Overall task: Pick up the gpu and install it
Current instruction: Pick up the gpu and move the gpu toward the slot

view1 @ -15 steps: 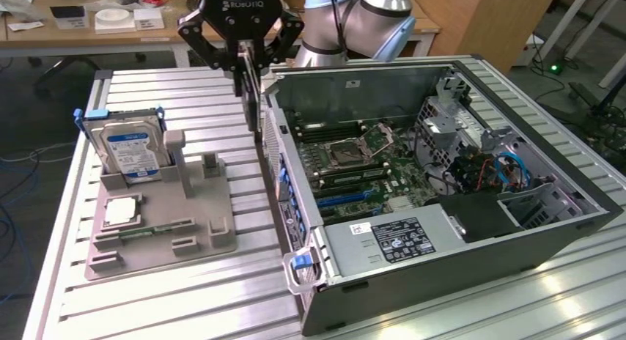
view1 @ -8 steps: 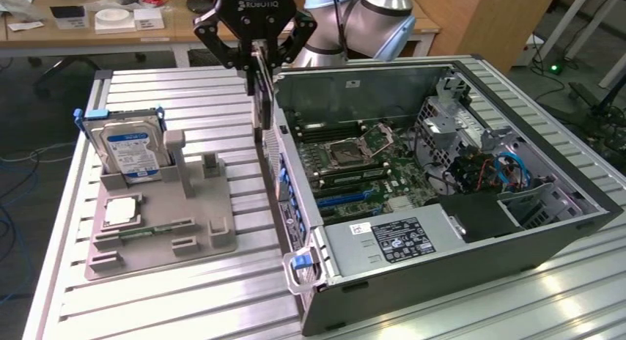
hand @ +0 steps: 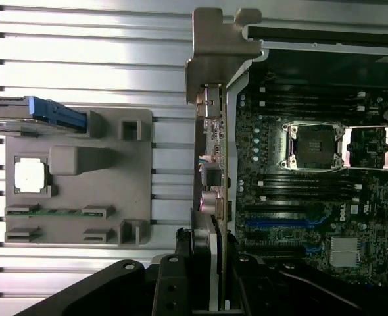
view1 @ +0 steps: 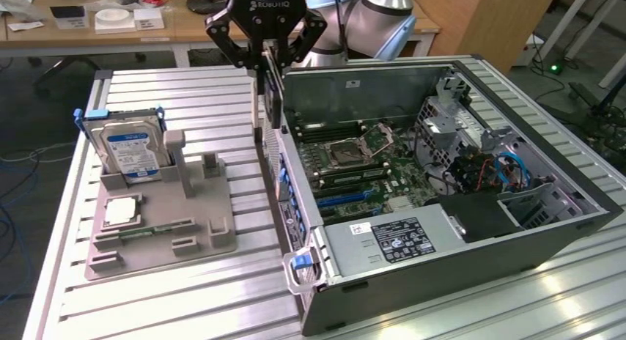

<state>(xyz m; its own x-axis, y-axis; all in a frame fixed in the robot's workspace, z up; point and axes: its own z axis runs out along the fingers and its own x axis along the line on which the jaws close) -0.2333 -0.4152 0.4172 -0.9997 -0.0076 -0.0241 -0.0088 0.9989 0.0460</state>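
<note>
End effector [hand: 210,263] clamped on gpu [hand: 215,158], edge-on above case [view1: 470,274] wall: carry step. Seating calls for alignment over blue slot [view1: 342,197], its 5 o'clock, exterior view.

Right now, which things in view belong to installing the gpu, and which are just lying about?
Part of the job:
gpu, clamped in the end effector
open computer case
its motherboard

Lying about, all on the grey holder beside the case:
hard drive
processor chip
memory stick
</note>
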